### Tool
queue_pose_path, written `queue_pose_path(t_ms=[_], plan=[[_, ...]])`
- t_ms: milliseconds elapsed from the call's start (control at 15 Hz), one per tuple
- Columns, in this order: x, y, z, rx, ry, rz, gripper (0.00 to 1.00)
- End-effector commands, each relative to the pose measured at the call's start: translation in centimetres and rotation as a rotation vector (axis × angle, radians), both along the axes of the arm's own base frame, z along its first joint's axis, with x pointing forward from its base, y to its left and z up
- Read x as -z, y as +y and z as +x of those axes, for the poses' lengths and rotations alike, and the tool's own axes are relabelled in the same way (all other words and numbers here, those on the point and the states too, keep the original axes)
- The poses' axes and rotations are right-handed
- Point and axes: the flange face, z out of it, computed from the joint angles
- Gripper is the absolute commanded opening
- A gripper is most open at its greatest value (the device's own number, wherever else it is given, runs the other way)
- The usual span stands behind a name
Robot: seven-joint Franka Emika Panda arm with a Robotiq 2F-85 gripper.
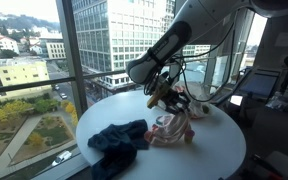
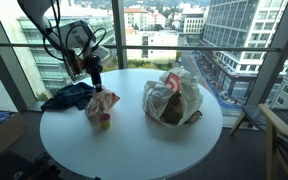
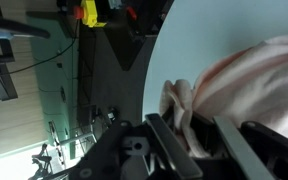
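Wrist view shows at its right the pinkish cloth (image 3: 254,80), pinched at a bunched fold between the almost closed jaws of the gripper (image 2: 96,80) and draped below them; it is judged soft, light and limp, best held by such folds.

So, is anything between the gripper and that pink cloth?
Nothing visible does. The gripper is shut on the top of the pink cloth itself; the blue cloth and the plastic bag lie to either side.

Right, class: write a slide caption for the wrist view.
Gripper shut on a pink cloth over the white table.
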Motion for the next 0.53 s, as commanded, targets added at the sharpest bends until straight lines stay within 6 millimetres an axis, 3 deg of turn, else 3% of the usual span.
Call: queue_pose_path(t_ms=[0, 467], plan=[[-2.0, -2.6, 0.3, 0.073, -0.026, -0.068, 0.12], [-2.1, -6.6, 0.2, 0.179, -0.011, -0.061, 0.12]])
